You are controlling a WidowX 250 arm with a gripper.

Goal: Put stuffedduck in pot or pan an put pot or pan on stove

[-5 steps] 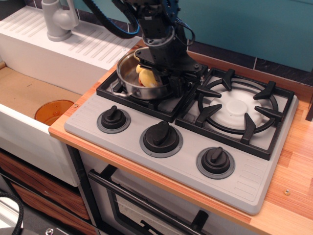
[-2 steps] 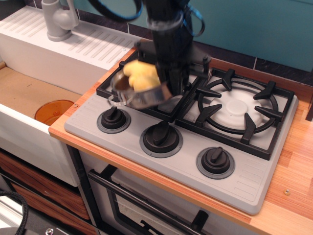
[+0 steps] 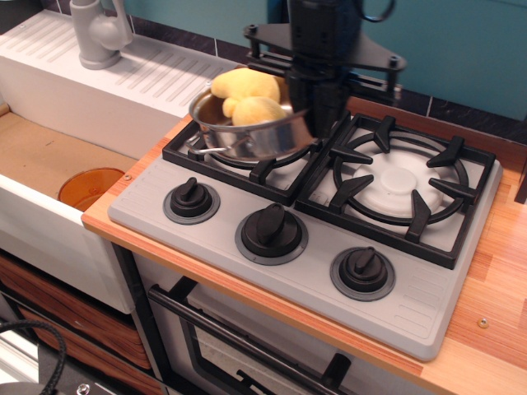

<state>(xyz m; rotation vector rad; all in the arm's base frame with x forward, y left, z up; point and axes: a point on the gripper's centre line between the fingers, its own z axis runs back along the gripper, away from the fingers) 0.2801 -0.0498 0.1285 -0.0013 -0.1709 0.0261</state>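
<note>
The shiny steel pot (image 3: 251, 136) hangs a little above the stove's left burner grate (image 3: 206, 155), tilted slightly. The yellow stuffedduck (image 3: 247, 95) lies inside it, bulging over the rim; its beak and eyes are not visible. My black gripper (image 3: 311, 115) comes down from the top and is shut on the pot's right rim, carrying it. The grey stove (image 3: 412, 309) has a bare right burner (image 3: 402, 185) to the right of the pot.
Three black knobs (image 3: 272, 232) line the stove's front. An orange round bowl (image 3: 90, 188) lies in the sink at the left, with a grey faucet (image 3: 99, 33) behind it. The wooden counter (image 3: 494, 288) runs along the right.
The pot with the duck has been lifted off the left burner. It tipped toward the front on the way up and now hangs higher and more level. My gripper rose and shifted right.
</note>
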